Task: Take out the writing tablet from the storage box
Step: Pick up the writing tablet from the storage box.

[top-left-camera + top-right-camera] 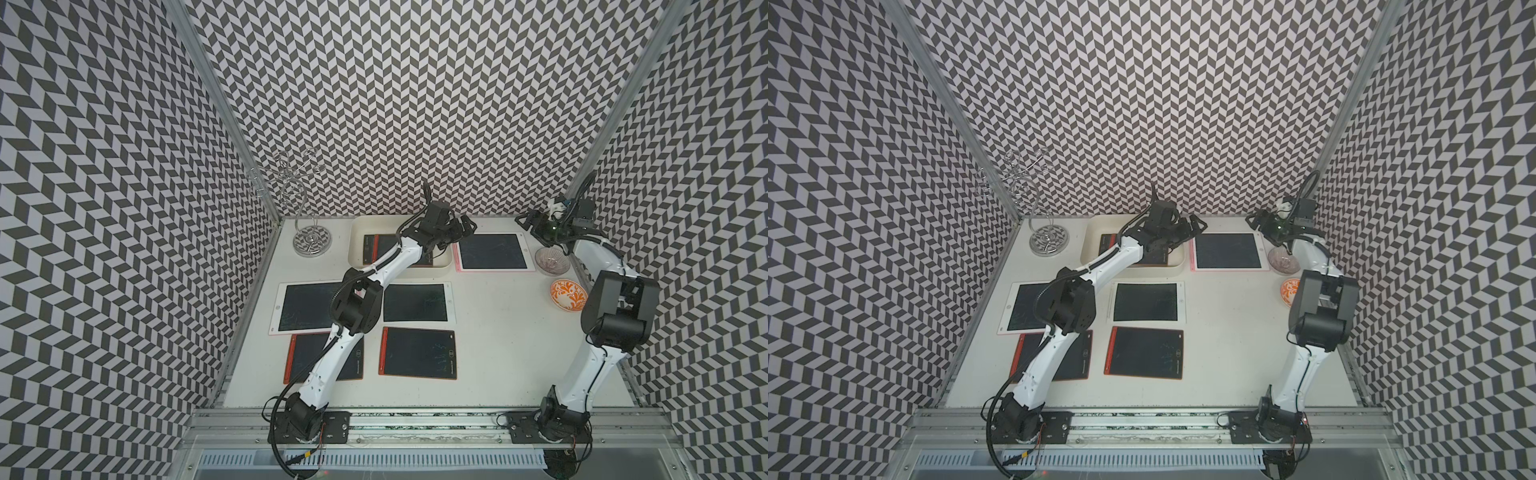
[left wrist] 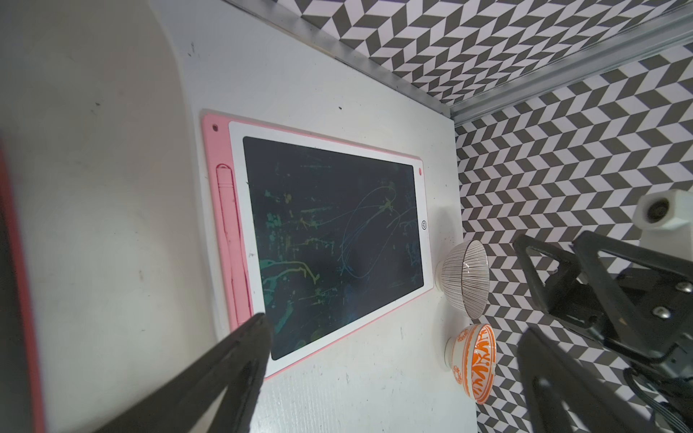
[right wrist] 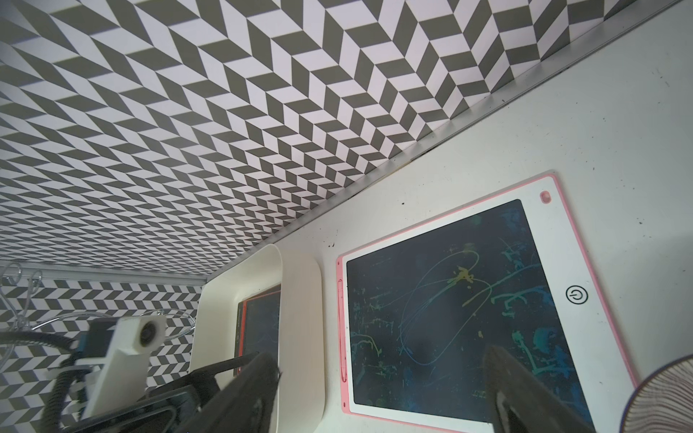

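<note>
In both top views the cream storage box (image 1: 358, 245) (image 1: 1093, 247) stands at the back of the table. A red-framed writing tablet (image 1: 376, 247) (image 1: 1111, 245) lies flat inside it, partly hidden by my left arm. My left gripper (image 1: 464, 226) (image 1: 1198, 226) hovers over the box's right wall, open with nothing between its fingers. In the left wrist view the gripper (image 2: 393, 326) looks down on a pink tablet (image 2: 330, 243). My right gripper (image 1: 524, 221) (image 3: 380, 356) is open and empty near the back right corner, above that pink tablet (image 3: 450, 311), with the box (image 3: 300, 318) beside it.
The pink tablet (image 1: 490, 251) lies just right of the box. Two white-framed tablets (image 1: 307, 305) (image 1: 415, 303) and two red ones (image 1: 324, 357) (image 1: 417, 353) lie nearer the front. A striped bowl (image 1: 552, 261) and an orange bowl (image 1: 568, 294) sit at right. A wire stand (image 1: 309, 241) is back left.
</note>
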{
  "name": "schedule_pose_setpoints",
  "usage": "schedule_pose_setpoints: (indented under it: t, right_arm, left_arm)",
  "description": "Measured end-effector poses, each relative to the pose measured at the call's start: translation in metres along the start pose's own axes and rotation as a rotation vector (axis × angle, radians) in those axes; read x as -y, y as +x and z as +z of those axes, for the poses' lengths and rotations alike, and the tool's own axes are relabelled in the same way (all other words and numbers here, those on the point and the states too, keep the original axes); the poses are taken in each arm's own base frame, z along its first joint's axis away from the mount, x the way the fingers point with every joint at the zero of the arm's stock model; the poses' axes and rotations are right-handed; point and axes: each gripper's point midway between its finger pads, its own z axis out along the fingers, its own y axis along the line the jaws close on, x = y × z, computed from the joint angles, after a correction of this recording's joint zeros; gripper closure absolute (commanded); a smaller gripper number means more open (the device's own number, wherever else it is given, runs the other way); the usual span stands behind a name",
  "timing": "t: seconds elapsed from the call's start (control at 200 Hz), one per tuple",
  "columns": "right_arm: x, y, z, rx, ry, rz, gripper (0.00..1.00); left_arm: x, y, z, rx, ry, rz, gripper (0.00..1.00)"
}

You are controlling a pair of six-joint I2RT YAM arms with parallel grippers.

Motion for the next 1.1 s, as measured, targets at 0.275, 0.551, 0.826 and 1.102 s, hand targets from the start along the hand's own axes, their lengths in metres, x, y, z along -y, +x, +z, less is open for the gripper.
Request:
schedule_pose_setpoints:
  t: [0.275, 0.551, 0.826, 1.102]
  right_arm:
    - [-0.016, 0.017, 0.014, -0.033, 0.018, -0.035, 0.14]
    - [-0.055, 0.050, 0.037, -0.095, 0.039, -0.119, 0.14]
    - [-0.111, 0.089, 0.057, -0.144, 0.026, -0.226, 0.14]
    - [-0.159, 0.107, 0.084, -0.132, 0.056, -0.322, 0.15]
  left_arm:
    - [0.029, -0.021, -0.039, 0.053, -0.003, 0.095, 0.01]
    - [0.016, -0.030, -0.071, 0.069, -0.069, 0.152, 0.01]
    - [-0.049, -0.037, -0.106, 0.062, -0.208, 0.127, 0.01]
    - [-0.111, -0.060, -0.162, 0.112, -0.340, 0.090, 0.01]
